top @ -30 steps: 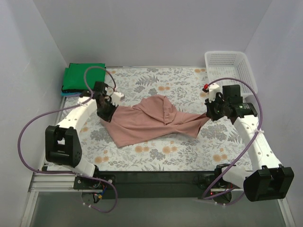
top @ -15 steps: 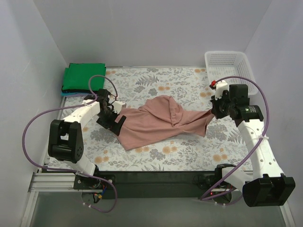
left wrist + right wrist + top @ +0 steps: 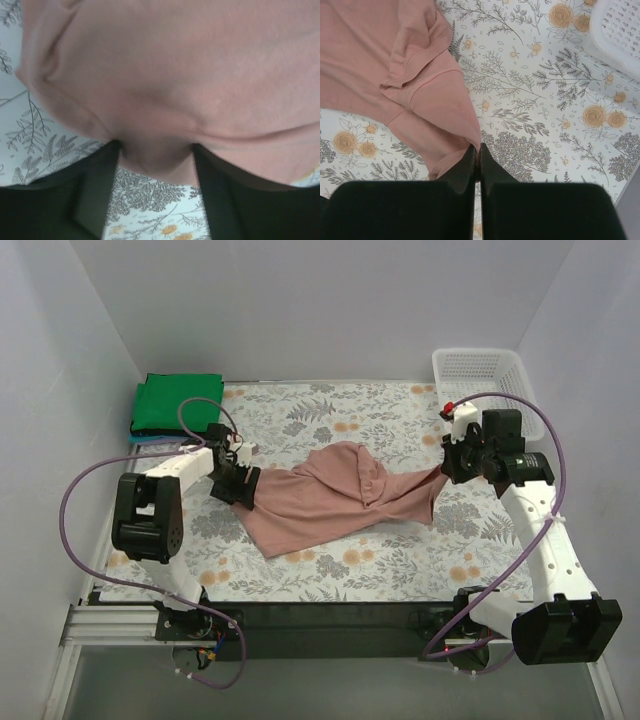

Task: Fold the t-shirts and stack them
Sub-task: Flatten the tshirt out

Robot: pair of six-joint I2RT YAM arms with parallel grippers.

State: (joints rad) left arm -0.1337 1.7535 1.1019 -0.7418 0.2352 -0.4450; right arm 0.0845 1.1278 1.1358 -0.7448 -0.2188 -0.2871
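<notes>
Overhead, a dusty pink soft cloth t-shirt (image 3: 320, 505) lay rumpled on the floral-patterned table cloth (image 3: 350, 410), drawn out between the two grippers. The left gripper (image 3: 240, 485) sat at one end of it, with the cloth running away to its right. The right gripper (image 3: 446, 468) met the opposite corner, with the cloth to its left. Behind the left gripper and to its left, well apart, a bright green t-shirt folded into a flat rectangle (image 3: 180, 403) lay at the table's corner. A white plastic mesh basket (image 3: 520, 390) stood near, behind the right gripper.

From the left wrist, the left gripper (image 3: 155, 147) had its two dark fingers (image 3: 97, 185) standing well apart. A rounded fold of the pink t-shirt (image 3: 175, 65) bulged between them, and whether they pressed on it could not be told. The table cloth (image 3: 30, 130) showed beside and beneath the fingers.

From the right wrist, the right gripper (image 3: 476, 149) had its jaws closed tight together, pinching the hem of the pink t-shirt (image 3: 380, 50) at their tips. The rest of the shirt spread ahead and to the left. The basket (image 3: 620, 35) stood ahead to the right, apart, on the table cloth (image 3: 545, 100).
</notes>
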